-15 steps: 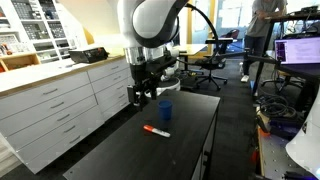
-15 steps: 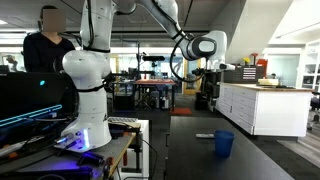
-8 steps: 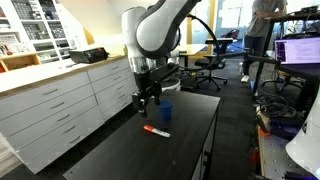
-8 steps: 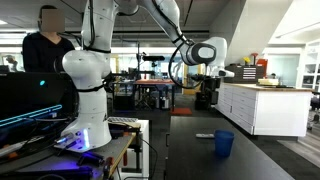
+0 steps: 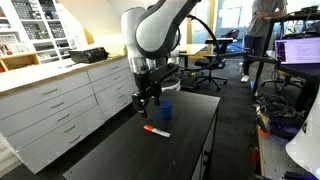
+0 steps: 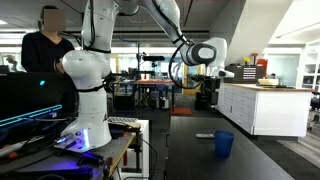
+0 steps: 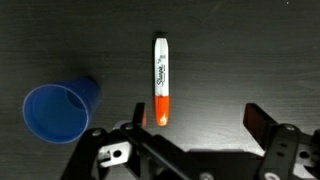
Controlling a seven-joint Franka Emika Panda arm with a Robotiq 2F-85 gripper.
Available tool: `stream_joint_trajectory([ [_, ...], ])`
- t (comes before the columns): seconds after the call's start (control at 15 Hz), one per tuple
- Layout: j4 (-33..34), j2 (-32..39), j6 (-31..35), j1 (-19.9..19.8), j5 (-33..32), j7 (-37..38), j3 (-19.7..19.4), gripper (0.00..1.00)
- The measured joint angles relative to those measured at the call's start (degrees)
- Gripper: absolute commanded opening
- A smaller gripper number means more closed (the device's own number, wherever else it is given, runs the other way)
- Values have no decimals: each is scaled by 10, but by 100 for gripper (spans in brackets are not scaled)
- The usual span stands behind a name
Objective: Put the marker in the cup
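Note:
The marker (image 7: 161, 82) lies flat on the black table, white body away from me and orange cap toward me. In the wrist view its cap sits just beside my left finger (image 7: 139, 115), between the fingers. The blue cup (image 7: 55, 112) stands upright to the marker's left, mouth empty. My gripper (image 7: 200, 118) is open and holds nothing. In the first exterior view the marker (image 5: 155, 130) (image 6: 204, 135) rests a little in front of the cup (image 5: 166, 111) (image 6: 224, 144). The gripper (image 5: 143, 103) hangs above the table near them.
White drawer cabinets (image 5: 60, 100) run along one side of the black table (image 5: 120, 150). My own white base (image 6: 85, 90) and a standing person (image 6: 45, 45) are beyond the other side. Office chairs (image 5: 212, 62) stand behind.
Over the last second the arm shifted and lowered a little toward the marker, then stayed still. The gripper stayed open; marker and cup have not moved.

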Motion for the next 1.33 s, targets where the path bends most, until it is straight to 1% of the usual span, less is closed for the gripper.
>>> stream_joint_trajectory([
  [0.8,0,11,2,0,0,0,0,100],
  [1.33,0,44,63,0,0,0,0,100],
])
